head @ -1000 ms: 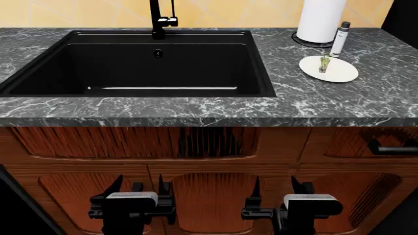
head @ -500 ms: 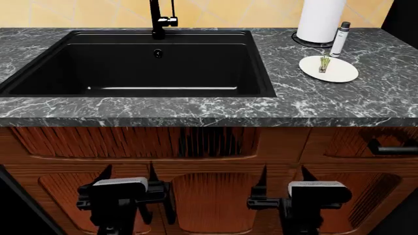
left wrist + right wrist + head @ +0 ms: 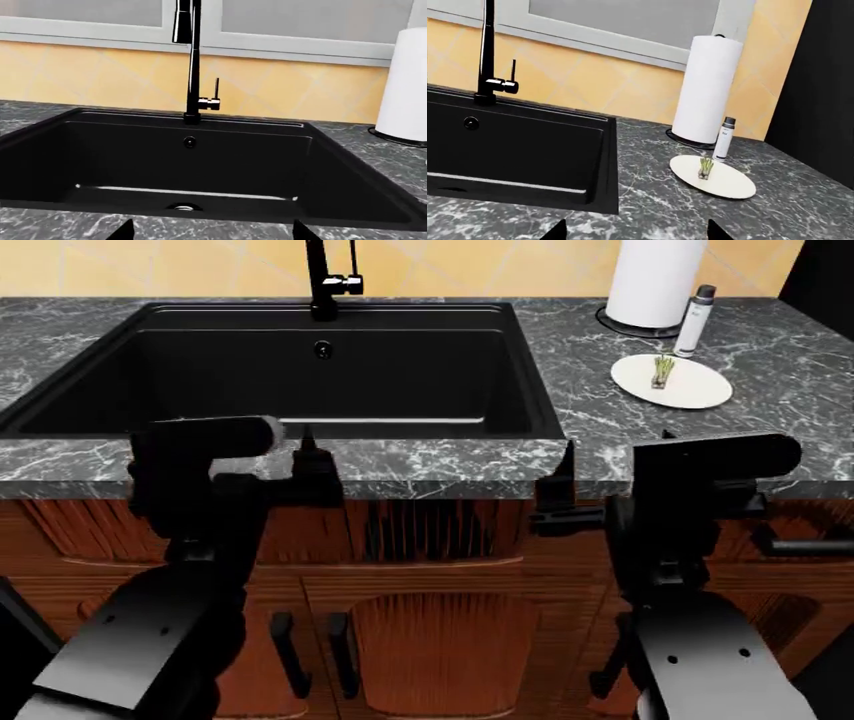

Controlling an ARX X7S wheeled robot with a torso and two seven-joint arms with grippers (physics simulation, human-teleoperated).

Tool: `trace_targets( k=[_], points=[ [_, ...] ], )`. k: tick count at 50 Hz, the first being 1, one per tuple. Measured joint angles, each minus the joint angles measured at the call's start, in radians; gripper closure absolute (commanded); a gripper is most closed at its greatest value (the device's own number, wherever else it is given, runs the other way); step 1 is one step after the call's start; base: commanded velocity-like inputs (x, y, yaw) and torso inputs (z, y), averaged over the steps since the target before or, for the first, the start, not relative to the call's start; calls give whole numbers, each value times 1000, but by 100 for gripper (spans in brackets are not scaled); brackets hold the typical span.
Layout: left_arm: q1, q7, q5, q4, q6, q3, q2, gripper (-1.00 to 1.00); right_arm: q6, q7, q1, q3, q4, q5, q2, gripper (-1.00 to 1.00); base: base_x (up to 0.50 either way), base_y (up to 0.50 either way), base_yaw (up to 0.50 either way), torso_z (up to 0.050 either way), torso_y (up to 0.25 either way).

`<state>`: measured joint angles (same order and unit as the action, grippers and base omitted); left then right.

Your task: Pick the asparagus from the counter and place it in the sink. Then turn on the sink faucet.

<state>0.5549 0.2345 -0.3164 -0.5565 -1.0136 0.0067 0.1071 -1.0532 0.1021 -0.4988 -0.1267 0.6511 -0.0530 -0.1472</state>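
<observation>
The asparagus (image 3: 662,369) stands as a small upright bundle on a round white plate (image 3: 694,390), on the marble surface (image 3: 641,440) to the right of the sink (image 3: 527,370), well apart from both hands. Just behind the plate stand a slim spray bottle (image 3: 694,320) and a paper towel roll (image 3: 654,280), so the plate's back is crowded while its front and right sides open onto bare marble.

The sink is a deep black basin with a drain (image 3: 183,206) near its back wall; a strip of marble separates its right rim from the plate. The sink faucet (image 3: 320,280) rises from the middle of the back rim, its thin lever (image 3: 215,92) upright on its right side.

The left hand (image 3: 300,455) hangs at the surface's thick front edge before the sink, its fingers spread and pinching nothing. The right hand (image 3: 561,475) hangs at the same edge, before the marble strip, fingers likewise spread and empty. Wooden cabinet doors (image 3: 427,630) fill the space below the edge.
</observation>
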Motion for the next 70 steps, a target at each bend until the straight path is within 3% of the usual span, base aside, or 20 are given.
trace_targets(
  k=[14,35,53,62,70],
  points=[
    [260,22,-42,158,-126,-20,-30,-100,-143,-47,-246,11,-78,30,1,-100,0,0,0,50,0],
    [386,47,-53,365,-78,-2,-46,-100,-155,-69,-382,28,-208,55,-16,-100,0,0,0,50,0],
    [519,48,-2,770,175,121,-79,-100,-28,-74,-470,62,-452,68,-39,-100,0,0,0,15,0],
    [613,82,-76,1068,379,262,-94,-100,94,-77,-515,84,-652,79,-44,-100,0,0,0,0,0],
    [701,120,-230,1313,561,447,-101,-100,186,-90,-559,98,-806,95,-45,-100,18,0,0,0,0]
  ],
)
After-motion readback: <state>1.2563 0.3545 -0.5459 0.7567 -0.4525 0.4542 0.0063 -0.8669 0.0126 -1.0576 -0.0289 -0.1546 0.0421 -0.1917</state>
